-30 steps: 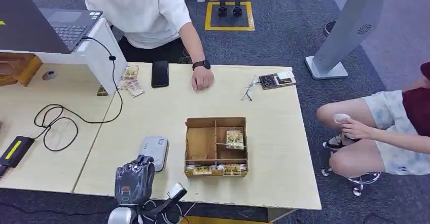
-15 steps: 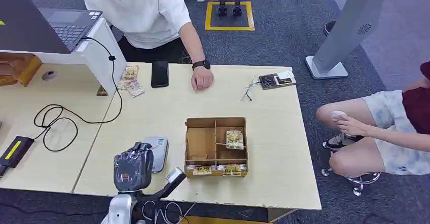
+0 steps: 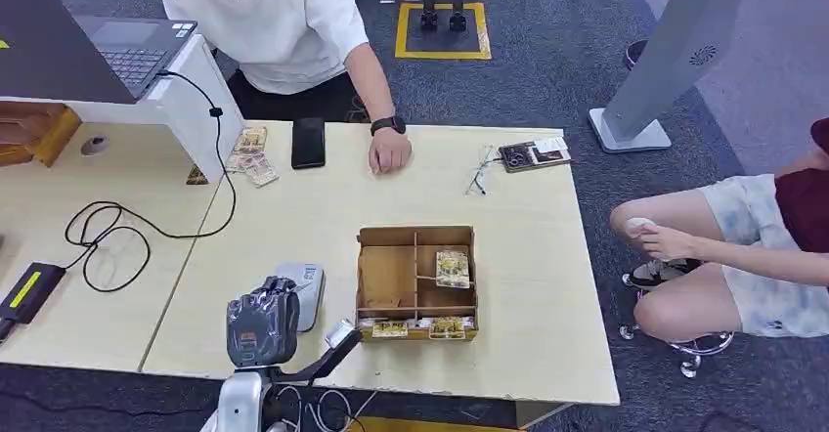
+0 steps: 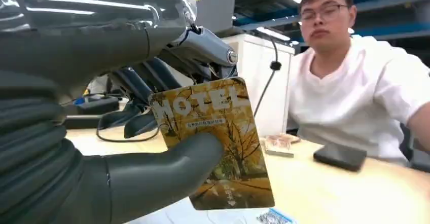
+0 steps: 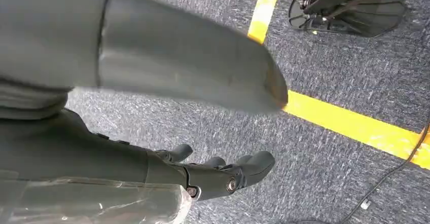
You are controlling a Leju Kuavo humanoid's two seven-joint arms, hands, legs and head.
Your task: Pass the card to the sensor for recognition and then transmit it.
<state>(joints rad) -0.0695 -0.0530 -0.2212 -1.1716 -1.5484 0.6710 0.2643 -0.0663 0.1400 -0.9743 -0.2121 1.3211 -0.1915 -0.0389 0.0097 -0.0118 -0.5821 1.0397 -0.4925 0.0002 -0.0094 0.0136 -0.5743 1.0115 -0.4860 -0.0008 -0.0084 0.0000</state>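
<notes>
My left hand (image 3: 262, 327) hovers over the near left part of the table, just at the near end of the grey card sensor (image 3: 301, 292). In the left wrist view that hand (image 4: 101, 133) pinches a yellow hotel card (image 4: 218, 143) between thumb and fingers, the card upright with its printed face toward the camera. A wooden divided box (image 3: 416, 282) with more cards (image 3: 452, 267) stands to the right of the sensor. My right hand (image 5: 167, 127) hangs above the carpet, fingers apart and holding nothing.
A person in a white shirt (image 3: 283, 21) sits at the far side, one hand (image 3: 389, 151) resting on the table by a black phone (image 3: 308, 142). A second person (image 3: 743, 246) sits at the right. Loose cards (image 3: 250, 155), cables (image 3: 117, 232) and a laptop (image 3: 88, 46) lie left.
My left hand rose and shifted slightly right and forward, closer over the sensor's near end. The seated person at the right moved a hand a little.
</notes>
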